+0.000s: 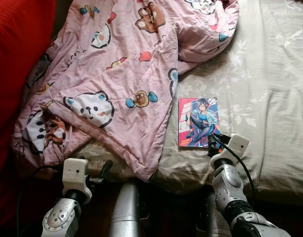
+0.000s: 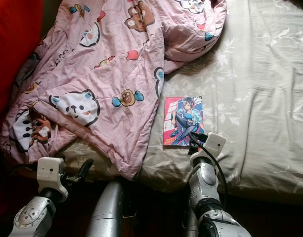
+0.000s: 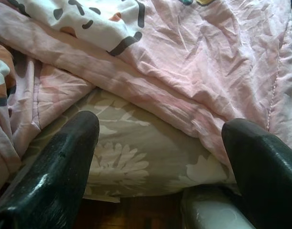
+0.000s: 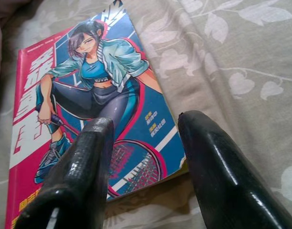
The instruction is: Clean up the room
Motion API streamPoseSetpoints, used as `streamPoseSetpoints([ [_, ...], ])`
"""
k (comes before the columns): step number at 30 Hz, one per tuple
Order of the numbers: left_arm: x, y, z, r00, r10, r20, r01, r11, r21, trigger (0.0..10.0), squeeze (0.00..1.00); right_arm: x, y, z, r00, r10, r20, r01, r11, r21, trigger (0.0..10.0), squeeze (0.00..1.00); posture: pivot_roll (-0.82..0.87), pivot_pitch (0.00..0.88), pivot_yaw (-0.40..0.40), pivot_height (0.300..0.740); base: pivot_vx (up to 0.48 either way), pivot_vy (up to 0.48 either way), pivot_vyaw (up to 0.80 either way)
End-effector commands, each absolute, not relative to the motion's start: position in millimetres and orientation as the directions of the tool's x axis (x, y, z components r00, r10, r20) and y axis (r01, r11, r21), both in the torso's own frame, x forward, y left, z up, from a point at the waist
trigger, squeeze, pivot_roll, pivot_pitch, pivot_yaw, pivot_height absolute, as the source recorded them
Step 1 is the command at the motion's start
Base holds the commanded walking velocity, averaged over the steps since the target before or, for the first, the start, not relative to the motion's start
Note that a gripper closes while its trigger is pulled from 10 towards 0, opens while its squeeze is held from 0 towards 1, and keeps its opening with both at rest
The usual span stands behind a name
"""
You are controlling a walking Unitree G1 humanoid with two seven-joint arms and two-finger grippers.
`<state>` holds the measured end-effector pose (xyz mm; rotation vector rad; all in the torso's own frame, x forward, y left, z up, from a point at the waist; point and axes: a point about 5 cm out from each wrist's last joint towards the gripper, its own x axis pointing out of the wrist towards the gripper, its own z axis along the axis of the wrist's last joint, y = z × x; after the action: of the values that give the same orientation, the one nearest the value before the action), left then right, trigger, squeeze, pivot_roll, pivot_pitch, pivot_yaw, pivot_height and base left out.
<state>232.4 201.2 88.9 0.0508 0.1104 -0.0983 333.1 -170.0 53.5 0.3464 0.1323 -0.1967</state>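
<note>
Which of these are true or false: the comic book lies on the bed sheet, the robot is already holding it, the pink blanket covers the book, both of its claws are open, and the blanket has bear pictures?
1. The comic book lies flat on the floral bed sheet. True.
2. The right gripper already holds the book. False: its fingers are spread just above the book's near corner, not closed on it.
3. The pink blanket covers the book. False: the blanket lies beside it, and the whole cover shows.
4. The left gripper is open too, at the bed's near edge by the blanket. True.
5. The blanket has cartoon bears printed on it. True.
</note>
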Motion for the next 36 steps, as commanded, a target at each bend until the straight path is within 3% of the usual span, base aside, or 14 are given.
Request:
streamPoseSetpoints([
  [1,225,210,87,0.988,-0.074,-0.138,0.081,0.995,0.050,10.0,0.00,326,-166,42,0.963,-0.173,-0.208,0.236,0.913,0.334,10.0,0.00,0.17,0.396,0.176,0.621,0.000,0.000,0.00],
  [36,222,211,90,0.984,-0.084,-0.158,0.095,0.994,0.063,10.0,0.00,315,-178,29,0.929,-0.252,-0.272,0.340,0.870,0.357,10.0,0.00,0.19,0.414,0.200,0.621,0.000,0.000,0.00],
])
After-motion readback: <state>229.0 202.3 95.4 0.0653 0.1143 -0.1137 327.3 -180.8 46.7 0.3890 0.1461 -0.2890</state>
